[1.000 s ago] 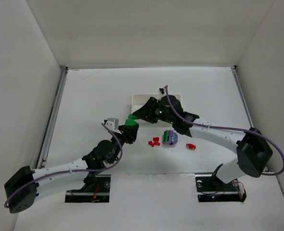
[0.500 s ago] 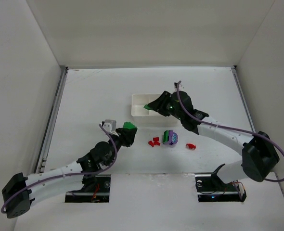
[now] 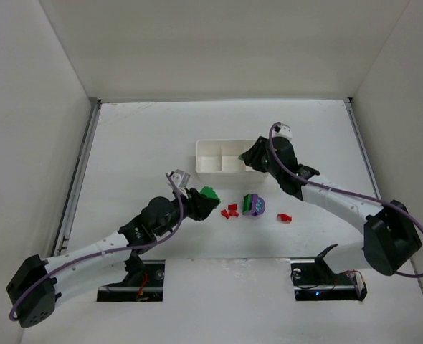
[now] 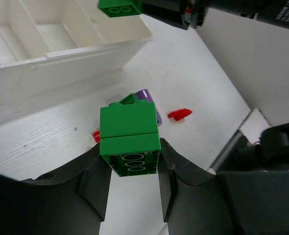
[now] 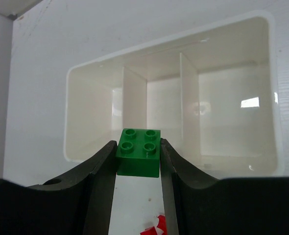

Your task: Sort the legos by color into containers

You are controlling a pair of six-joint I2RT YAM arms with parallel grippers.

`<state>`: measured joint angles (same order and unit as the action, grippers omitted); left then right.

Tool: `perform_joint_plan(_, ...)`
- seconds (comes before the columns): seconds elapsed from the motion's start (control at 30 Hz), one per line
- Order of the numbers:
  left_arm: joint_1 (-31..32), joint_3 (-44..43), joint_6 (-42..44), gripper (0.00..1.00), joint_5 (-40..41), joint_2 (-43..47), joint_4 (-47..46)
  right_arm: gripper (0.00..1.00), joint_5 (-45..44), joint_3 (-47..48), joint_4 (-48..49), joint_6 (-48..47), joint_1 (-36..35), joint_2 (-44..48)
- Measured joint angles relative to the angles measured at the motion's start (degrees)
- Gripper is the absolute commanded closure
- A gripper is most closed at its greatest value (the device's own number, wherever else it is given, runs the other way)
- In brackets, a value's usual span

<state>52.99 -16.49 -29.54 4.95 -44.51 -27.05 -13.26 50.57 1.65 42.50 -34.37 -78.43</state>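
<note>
Two legos are airborne: one green brick [image 4: 130,139] clamped in the left pincer [image 4: 132,164] near the loose red pieces [image 3: 231,211] and purple cluster [image 3: 254,206] on the bench [image 3: 140,143], another green brick [image 5: 138,152] gripped by the right pincer [image 5: 138,164] at the white tray's [image 3: 210,169] edge. All three compartments look bare, so sorting seems barely begun. A second ago the right pincer hung by the tray's left end; now it sits toward the right.

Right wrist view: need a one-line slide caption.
Right gripper clamps a green brick, studs showing, with the white three-compartment tray beyond it and no bricks visible inside.
</note>
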Motion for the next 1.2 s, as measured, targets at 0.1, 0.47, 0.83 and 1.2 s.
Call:
perform_joint_plan(0.1, -1.4, -0.1, -2.0, 0.82, -5.1, 0.6, 0.3, 0.67, 0.5, 0.0, 0.1, -1.3, -0.2, -0.2)
perform_joint_plan(0.47, -5.5, 0.8, -6.0, 0.81, -15.8, 2.3, 1.5, 0.52, 1.4, 5.0, 0.1, -3.9, -0.2, -9.5)
perform_joint_plan(0.83, -5.7, 0.7, -7.9, 0.81, -25.4, 0.1, -1.0, 0.38, 5.3, 4.1, 1.7, -5.3, -0.3, -4.3)
perform_joint_plan(1.2, -9.5, 0.7, -17.6, 0.78, -34.9, 4.2, -9.7, 0.14, 34.7, -18.8, 25.9, -1.4, -3.7, 18.1)
